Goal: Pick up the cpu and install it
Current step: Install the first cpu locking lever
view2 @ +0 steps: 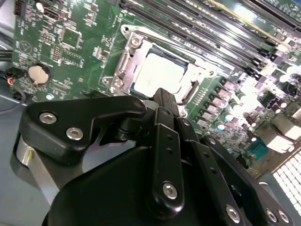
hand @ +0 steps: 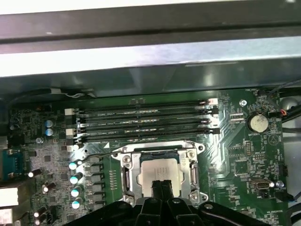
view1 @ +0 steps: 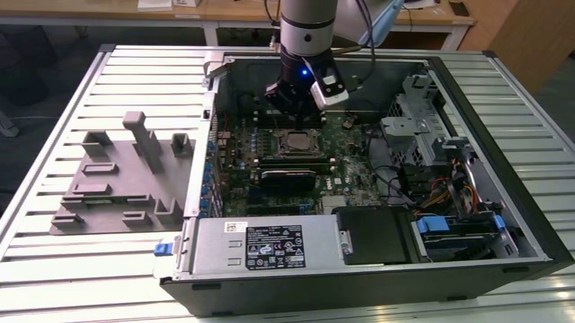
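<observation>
Pincer [hand: 162, 187] fingers together, nothing between them that I can see; both wrist views show the 2 black tips pressed side by side.

The cpu [hand: 160, 174], a small flat square chip with a shiny silver top, lies level inside the silver metal socket frame [hand: 126, 175] on the green motherboard [hand: 244, 155], within the open black computer case [view1: 378, 296] on the slatted metal worktop [view1: 54, 269].

Key relation: the cpu lies directly under the tips. In the first wrist view they overlap its edge on the side away from the 4 dark memory slots [hand: 141, 120]. Contact or a gap: cannot tell. Chip is square, so no long axis.
</observation>
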Available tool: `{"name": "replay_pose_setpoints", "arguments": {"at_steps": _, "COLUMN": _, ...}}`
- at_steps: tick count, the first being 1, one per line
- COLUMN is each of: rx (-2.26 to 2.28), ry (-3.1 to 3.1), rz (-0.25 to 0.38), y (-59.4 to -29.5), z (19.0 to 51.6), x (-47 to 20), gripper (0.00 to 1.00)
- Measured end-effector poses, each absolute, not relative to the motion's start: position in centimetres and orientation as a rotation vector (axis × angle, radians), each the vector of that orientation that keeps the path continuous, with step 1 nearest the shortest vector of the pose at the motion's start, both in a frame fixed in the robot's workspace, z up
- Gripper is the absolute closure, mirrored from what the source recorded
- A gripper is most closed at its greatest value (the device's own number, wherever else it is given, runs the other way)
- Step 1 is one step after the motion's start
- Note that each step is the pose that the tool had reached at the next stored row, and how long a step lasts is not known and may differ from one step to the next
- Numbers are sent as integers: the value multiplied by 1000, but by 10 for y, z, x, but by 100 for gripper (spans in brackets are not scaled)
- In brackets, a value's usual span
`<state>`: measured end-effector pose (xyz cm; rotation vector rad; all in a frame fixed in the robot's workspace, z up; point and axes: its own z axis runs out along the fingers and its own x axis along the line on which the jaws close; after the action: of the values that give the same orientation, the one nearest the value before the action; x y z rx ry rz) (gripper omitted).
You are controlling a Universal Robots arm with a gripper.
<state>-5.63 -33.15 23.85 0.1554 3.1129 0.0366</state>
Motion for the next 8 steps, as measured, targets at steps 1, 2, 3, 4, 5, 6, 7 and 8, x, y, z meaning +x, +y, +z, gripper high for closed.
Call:
{"name": "replay_pose_setpoints", "arguments": {"at_steps": 1, "rx": 156, "ry": 3113, "rz": 37, "y": -332, "z": 239, "x": -58, "gripper": 89}}
{"name": "replay_pose_setpoints", "arguments": {"at_steps": 2, "rx": 156, "ry": 3113, "rz": 37, "y": -332, "z": 239, "x": -59, "gripper": 89}}
{"name": "replay_pose_setpoints", "arguments": {"at_steps": 3, "rx": 155, "ry": 3113, "rz": 37, "y": -332, "z": 238, "x": -61, "gripper": 89}}
{"name": "replay_pose_setpoints", "arguments": {"at_steps": 4, "rx": 155, "ry": 3113, "rz": 37, "y": -332, "z": 238, "x": -62, "gripper": 89}}
{"name": "replay_pose_setpoints", "arguments": {"at_steps": 5, "rx": 155, "ry": 3113, "rz": 37, "y": -332, "z": 239, "x": -67, "gripper": 89}}
{"name": "replay_pose_setpoints", "arguments": {"at_steps": 6, "rx": 156, "ry": 3113, "rz": 37, "y": -332, "z": 239, "x": -69, "gripper": 89}}
{"name": "replay_pose_setpoints", "arguments": {"at_steps": 7, "rx": 156, "ry": 3113, "rz": 37, "y": -332, "z": 238, "x": -70, "gripper": 89}}
{"name": "replay_pose_setpoints", "arguments": {"at_steps": 8, "rx": 155, "ry": 3113, "rz": 37, "y": -332, "z": 239, "x": -72, "gripper": 89}}
